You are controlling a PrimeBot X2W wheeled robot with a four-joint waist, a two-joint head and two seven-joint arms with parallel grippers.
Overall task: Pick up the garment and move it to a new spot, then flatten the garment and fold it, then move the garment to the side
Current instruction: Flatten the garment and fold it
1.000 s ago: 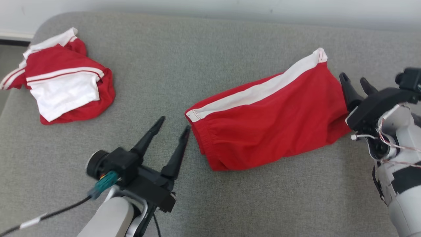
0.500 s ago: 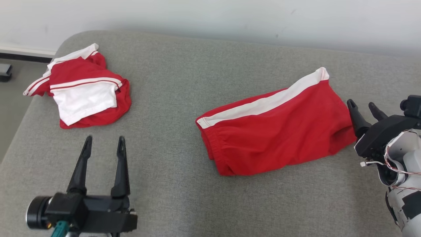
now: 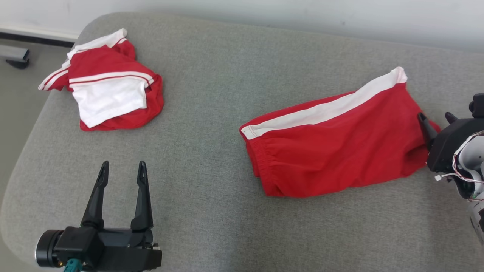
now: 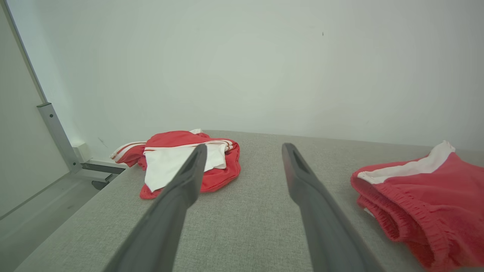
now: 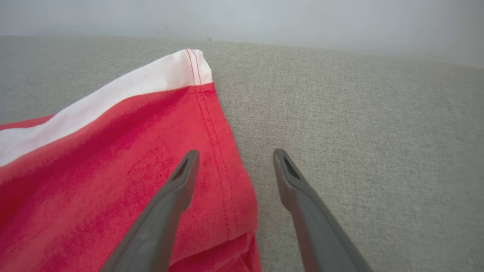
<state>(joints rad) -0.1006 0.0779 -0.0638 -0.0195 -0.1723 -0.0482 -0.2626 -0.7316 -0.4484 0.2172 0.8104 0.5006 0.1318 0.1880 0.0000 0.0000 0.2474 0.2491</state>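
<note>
No text is legible on the red shorts or, seemingly, elsewhere.

This looks like a robotics lab or test room rather than a lived-in home; a plain white wall runs across the top of the head view; below it a grey fabric-covered pad with rounded corners takes up most of the frame; at upper left a dark baseboard meets a smooth grey floor; a bare metal post stands at the left of the left wrist view; exposed wires trail behind the right gripper at the right edge.
</note>
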